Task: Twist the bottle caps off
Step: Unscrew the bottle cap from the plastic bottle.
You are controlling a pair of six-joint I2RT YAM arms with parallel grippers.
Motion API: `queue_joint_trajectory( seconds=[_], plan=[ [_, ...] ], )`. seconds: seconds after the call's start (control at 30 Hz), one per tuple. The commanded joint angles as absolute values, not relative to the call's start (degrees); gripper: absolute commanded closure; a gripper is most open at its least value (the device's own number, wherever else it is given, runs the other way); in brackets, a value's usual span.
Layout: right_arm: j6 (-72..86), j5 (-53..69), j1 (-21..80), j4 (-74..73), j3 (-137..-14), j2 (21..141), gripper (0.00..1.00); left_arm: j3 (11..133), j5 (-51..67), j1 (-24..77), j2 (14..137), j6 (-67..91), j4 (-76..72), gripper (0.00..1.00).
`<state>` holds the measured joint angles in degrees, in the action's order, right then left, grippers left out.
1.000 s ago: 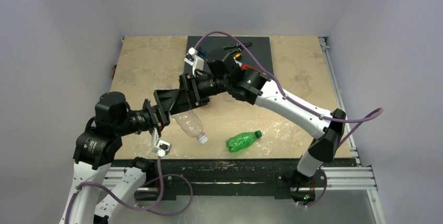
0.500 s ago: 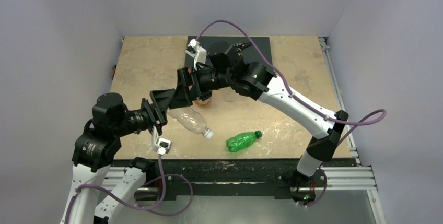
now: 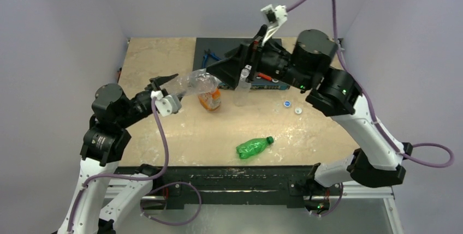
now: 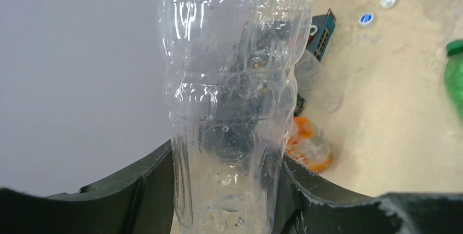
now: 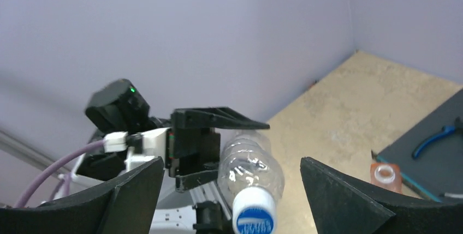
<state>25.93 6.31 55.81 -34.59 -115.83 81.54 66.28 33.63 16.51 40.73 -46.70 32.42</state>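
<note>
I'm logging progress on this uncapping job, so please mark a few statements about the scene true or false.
The left claw holds a clear bottle off the table. True.
That bottle's cap is off. False: it is on, facing the right claw.
The right claw is shut on the cap. False: it is open, not touching the cap.
The green bottle stands upright. False: it lies on its side.
Two loose caps lie on the table. True.

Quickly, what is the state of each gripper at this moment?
Left gripper: shut on the clear bottle.
Right gripper: open, holding nothing.
</note>
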Motion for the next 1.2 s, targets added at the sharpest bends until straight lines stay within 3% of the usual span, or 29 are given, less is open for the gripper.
queue_joint_trajectory(
  seconds=[0.0,0.17,0.53,0.73,0.87,0.93,1.0,1.1,1.17],
  plan=[
    [23.16,2.95,55.9,-25.7,-112.56,77.88,0.01,64.36,33.21,16.44,39.16,-22.88,21.24,0.64],
    [23.1,1.04,55.9,-21.47,-109.86,76.53,0.02,66.3,33.51,16.44,41.08,-14.57,20.08,0.66],
    [24.32,1.83,55.96,-14.88,-110.53,80.06,0.13,66.17,36.54,16.44,41.66,-8.37,16.85,0.66],
    [24.78,1.49,56.07,-11.35,-110.4,81.43,0.36,65.59,37.99,16.44,41.41,-9.53,17.35,0.66],
    [25.11,1.86,56.25,-8.4,-107.49,80.97,0.61,65.77,37.67,16.44,41.48,-8.95,17.14,0.65],
    [25.2,2.37,56.25,-8.16,-106.75,81.16,0.71,65.62,37.76,16.44,41.65,-7.45,16.75,0.6],
    [25.22,2.86,56.33,-8.24,-106.11,81.36,0.77,65.4,38.02,16.44,41.87,-4.68,15.85,0.45],
    [25.16,4.28,56.34,-8.31,-104.99,81.46,0.81,64.9,38.23,16.44,42.24,0.55,13.61,0.14],
    [24.22,6.12,56.34,-9.32,-105.14,82.07,0.82,65.02,37.97,16.44,42.8,4.76,12.44,0.06]
  ],
)
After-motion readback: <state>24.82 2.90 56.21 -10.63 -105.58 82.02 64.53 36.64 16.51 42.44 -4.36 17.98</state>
